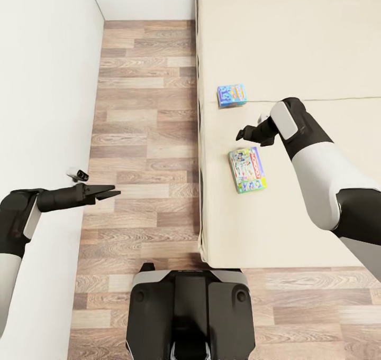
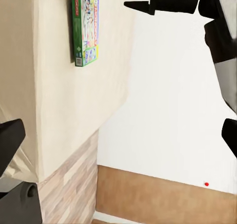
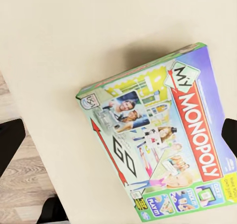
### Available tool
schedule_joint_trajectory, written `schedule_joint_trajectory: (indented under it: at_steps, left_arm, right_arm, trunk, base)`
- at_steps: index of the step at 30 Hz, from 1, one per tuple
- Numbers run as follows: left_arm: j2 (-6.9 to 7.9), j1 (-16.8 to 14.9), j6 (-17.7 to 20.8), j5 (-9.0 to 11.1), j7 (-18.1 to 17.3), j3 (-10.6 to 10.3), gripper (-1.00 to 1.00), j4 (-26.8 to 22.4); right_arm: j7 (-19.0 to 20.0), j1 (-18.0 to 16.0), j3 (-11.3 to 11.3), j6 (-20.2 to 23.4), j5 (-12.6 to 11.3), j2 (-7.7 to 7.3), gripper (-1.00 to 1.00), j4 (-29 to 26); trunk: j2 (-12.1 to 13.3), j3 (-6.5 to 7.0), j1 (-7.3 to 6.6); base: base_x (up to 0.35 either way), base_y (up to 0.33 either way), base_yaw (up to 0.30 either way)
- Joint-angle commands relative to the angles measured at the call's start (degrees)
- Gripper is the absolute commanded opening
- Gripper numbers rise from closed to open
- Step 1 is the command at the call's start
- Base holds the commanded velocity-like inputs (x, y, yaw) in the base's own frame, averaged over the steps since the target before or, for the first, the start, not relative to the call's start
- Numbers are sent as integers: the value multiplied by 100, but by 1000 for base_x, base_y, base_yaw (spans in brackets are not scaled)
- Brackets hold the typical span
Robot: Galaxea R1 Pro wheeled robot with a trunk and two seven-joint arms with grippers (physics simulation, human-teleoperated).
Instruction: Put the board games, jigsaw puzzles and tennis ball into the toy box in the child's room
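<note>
From the head, we see two games on the bed (image 1: 296, 43): the Monopoly box (image 1: 247, 169) under our empty, spread right gripper (image 1: 244, 135). Left gripper (image 1: 108, 193) idles open. Right wrist: flat, stiff, light, probably slick; we'd pinch a long edge.

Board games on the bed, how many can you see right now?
2. The Monopoly box lies near the bed's edge below the right gripper; the blue box lies farther up the bed.
</note>
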Motion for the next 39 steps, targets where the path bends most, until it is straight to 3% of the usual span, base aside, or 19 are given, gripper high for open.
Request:
schedule_joint_trajectory:
  at_steps: [1, 9, 39]
  left_arm:
    - [2, -2, 61, 48, -22, -3, 100, -3]
    - [-4, -4, 57, 216, -22, -8, 100, -7]
    - [1, -4, -5, 241, -22, 0, 100, -8]
  right_arm:
    - [-47, -4, 30, 14, -60, -5, 100, -4]
    - [-45, -61, 28, 14, -60, -5, 100, -5]
    - [-46, -424, 32, 14, -60, -13, 100, 4]
  trunk:
    - [-9, -16, 3]
    - [-9, -91, 3]
    - [-9, -375, 3]
  base:
    - [0, 0, 0]
    - [0, 0, 0]
    - [0, 0, 0]
